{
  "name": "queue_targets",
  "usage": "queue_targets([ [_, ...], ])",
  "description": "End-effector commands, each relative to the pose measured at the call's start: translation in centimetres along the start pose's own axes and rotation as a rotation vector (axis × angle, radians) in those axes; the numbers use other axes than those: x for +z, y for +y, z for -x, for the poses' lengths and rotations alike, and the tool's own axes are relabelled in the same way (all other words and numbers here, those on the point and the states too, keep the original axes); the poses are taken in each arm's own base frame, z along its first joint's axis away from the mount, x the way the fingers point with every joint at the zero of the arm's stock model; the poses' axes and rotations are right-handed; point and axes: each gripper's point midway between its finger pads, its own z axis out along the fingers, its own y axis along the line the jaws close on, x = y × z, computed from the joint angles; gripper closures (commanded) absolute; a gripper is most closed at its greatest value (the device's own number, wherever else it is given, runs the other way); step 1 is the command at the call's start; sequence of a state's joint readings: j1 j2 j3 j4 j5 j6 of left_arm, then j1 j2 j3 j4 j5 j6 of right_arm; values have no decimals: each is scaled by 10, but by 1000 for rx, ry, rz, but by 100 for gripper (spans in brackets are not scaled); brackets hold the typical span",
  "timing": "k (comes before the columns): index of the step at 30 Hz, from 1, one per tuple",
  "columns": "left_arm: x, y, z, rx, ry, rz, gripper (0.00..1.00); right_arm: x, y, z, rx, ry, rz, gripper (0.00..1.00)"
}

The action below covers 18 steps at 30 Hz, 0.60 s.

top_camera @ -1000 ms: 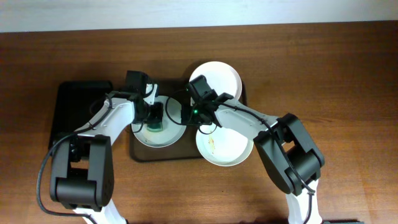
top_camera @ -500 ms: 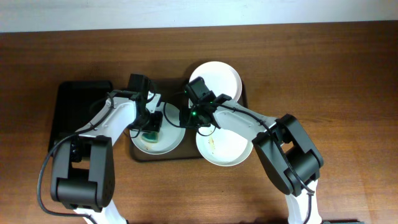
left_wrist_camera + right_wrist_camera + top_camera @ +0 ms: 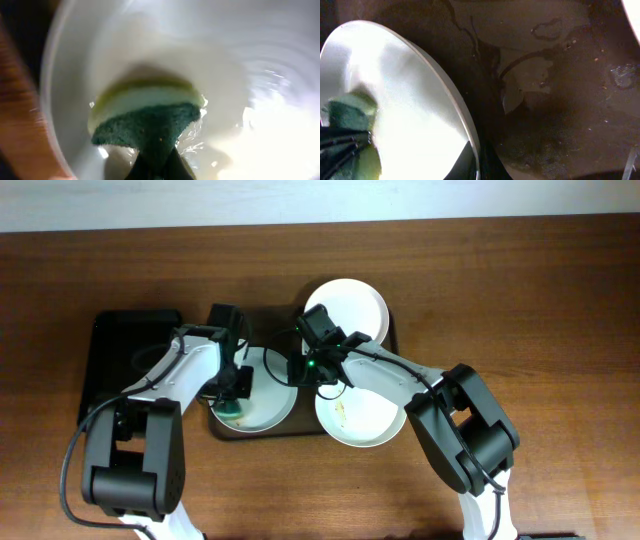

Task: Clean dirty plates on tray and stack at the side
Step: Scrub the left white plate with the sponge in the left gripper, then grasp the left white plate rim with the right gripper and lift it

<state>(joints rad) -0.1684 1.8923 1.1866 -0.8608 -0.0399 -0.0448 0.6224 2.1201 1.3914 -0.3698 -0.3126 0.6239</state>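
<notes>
Three white plates lie on the dark brown tray (image 3: 225,428). My left gripper (image 3: 238,386) is shut on a green and yellow sponge (image 3: 232,408) and presses it on the near-left inside of the left plate (image 3: 270,395). The left wrist view shows the sponge (image 3: 150,120) in my jaws (image 3: 157,169) against the wet plate (image 3: 240,65). My right gripper (image 3: 301,369) is shut on that plate's right rim; the right wrist view shows the jaws (image 3: 479,166) pinching the rim (image 3: 455,107). The near-right plate (image 3: 365,415) has brown smears. The far plate (image 3: 350,305) looks white.
A smaller black tray (image 3: 120,355) lies left of the brown tray, under my left arm. The near-right plate overhangs the brown tray's front edge. The brown tray floor (image 3: 560,125) is wet and speckled. Wooden table (image 3: 540,330) surrounds everything.
My left gripper has dragged the sponge from the plate's middle toward its near-left edge. The right gripper has stayed on the rim.
</notes>
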Motion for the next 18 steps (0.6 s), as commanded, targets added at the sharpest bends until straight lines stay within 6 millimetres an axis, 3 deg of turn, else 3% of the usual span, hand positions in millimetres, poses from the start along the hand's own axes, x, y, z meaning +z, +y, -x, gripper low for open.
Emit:
queue_targets([
  [1,-4,-62,6,129,-42,-350,100,2,3,3,11,1,11,96],
  [3,-9,-70,20,135,-103,-403,100,3,2,3,12,1,11,96],
  [6,-13,-67,48,108,-215,-411,99,2,3,3,11,1,11,96],
  [8,-4,-29,56,-5,-227,-219,99,3,2,3,12,1,11,96],
  [11,3,34,46,-215,-192,18,99,3,2,3,12,1,11,96],
  [13,2,47,39,-266,-158,-10,100,3,2,2,12,2,11,96],
  [15,-26,33,47,-264,-126,-147,99,3,2,1,13,7,12,96],
  [18,-92,10,69,-147,-161,-301,99,2,4,1,13,12,22,96],
])
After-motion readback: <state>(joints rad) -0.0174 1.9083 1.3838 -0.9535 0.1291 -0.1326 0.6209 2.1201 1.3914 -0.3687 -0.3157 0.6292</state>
